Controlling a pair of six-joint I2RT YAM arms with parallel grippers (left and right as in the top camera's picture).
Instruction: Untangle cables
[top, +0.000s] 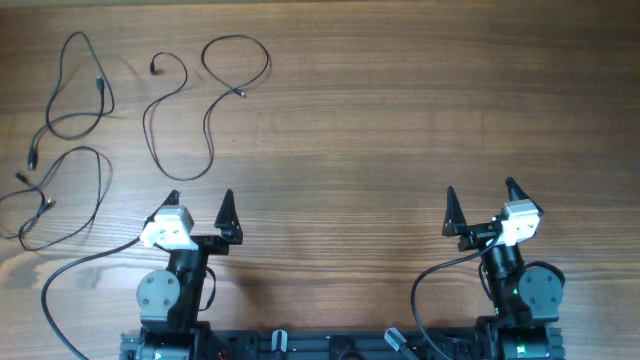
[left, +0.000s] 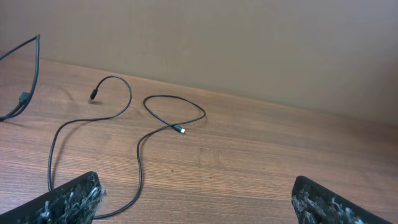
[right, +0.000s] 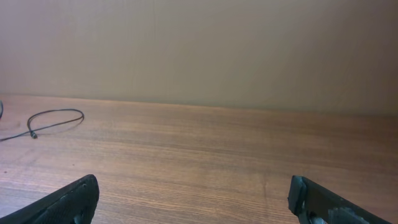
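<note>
Three thin black cables lie apart as separate strands at the far left of the wooden table. One is a tall loop (top: 98, 83), one lies below it near the left edge (top: 103, 180), and one is an S-shaped strand (top: 147, 125) with small plug ends. In the left wrist view the S-shaped cable (left: 140, 155) curls ahead, one bend passing just in front of the left finger (left: 68, 199). My left gripper (top: 200, 197) (left: 196, 199) is open and holds nothing. My right gripper (top: 481, 188) (right: 194, 199) is open over bare wood, far from the cables; a loop of cable with its plug end (right: 31, 132) shows at its far left.
A thicker black arm cable (top: 60, 275) curves across the table's front left, and another (top: 420, 290) runs beside the right arm's base. A plain beige wall (right: 199, 43) stands behind the table's far edge.
</note>
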